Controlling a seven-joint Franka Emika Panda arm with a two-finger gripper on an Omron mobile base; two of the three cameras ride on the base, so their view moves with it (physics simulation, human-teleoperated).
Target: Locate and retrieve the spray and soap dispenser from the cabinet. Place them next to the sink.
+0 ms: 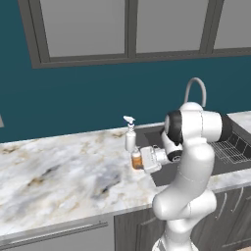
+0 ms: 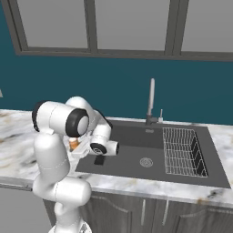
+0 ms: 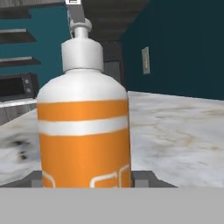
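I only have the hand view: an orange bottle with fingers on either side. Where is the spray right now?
Observer: The spray stands upright on the counter at the left edge of the sink, just behind the soap dispenser.
Operator: Am I over the basin or the counter?
Observer: The gripper holds the dispenser over the counter, close to the basin's left rim. I cannot tell whether the bottle touches down.
Operator: Anything in the sink?
Observer: A wire rack sits in its right half, and the faucet stands behind it.
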